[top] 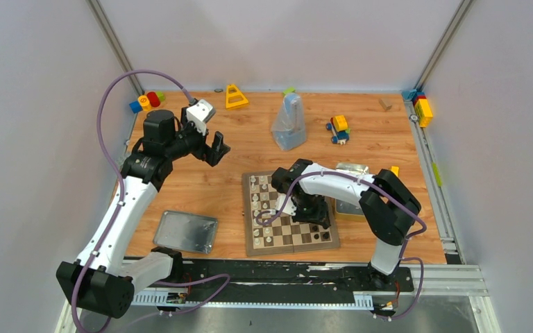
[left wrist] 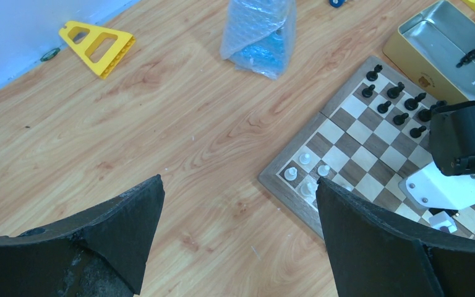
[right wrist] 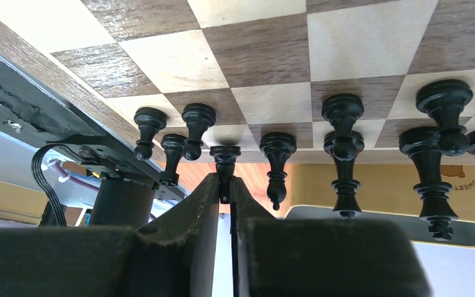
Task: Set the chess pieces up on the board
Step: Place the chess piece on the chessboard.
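The board (top: 250,236) lies mid-table, with cream-white chess pieces (top: 258,187) along its left side. My right gripper (top: 312,208) is low over its right part. In the right wrist view it (right wrist: 224,182) is shut on a black chess piece (right wrist: 225,158) that stands on the board (right wrist: 253,55) in its edge row, among several other black pieces (right wrist: 343,133). My left gripper (top: 218,147) hangs open above bare wood, left of the board. Its wrist view shows the gripper (left wrist: 238,181) empty, white pieces (left wrist: 305,159), black pieces (left wrist: 396,91) and the board (left wrist: 352,142).
A silver lid (top: 186,231) lies left of the board and the tin (top: 352,168) sits at its right. A bubble-wrap bag (top: 289,123), a yellow triangle (top: 236,97) and toy blocks (top: 339,128) stand toward the back. Walls enclose three sides.
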Controlling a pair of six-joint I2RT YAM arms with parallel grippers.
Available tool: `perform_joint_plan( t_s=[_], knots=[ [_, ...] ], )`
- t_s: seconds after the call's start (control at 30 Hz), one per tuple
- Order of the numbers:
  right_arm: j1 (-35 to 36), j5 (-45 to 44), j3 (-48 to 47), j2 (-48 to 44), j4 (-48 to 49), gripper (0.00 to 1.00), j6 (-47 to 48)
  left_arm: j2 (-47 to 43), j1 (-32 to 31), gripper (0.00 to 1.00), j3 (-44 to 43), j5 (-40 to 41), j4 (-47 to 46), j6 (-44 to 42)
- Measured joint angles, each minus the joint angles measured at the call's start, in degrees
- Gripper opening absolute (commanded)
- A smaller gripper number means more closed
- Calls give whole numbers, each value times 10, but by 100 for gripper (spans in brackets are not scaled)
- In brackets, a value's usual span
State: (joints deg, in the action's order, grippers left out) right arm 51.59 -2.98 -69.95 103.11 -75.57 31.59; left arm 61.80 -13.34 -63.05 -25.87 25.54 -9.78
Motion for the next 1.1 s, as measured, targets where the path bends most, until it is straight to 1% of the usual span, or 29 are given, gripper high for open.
perform_joint_plan(
  t_s=[0.33,0.5,0.93,1.1],
  knots=[
    [2,0,0,0,0,16,0,0,0,100,0,0,0,0],
    [2,0,-2,0,0,17,0,0,0,100,0,0,0,0],
    [5,5,-3,0,0,7,-2,0,0,100,0,0,0,0],
    [5,12,-7,0,-1,5,-4,0,0,100,0,0,0,0]
  ],
)
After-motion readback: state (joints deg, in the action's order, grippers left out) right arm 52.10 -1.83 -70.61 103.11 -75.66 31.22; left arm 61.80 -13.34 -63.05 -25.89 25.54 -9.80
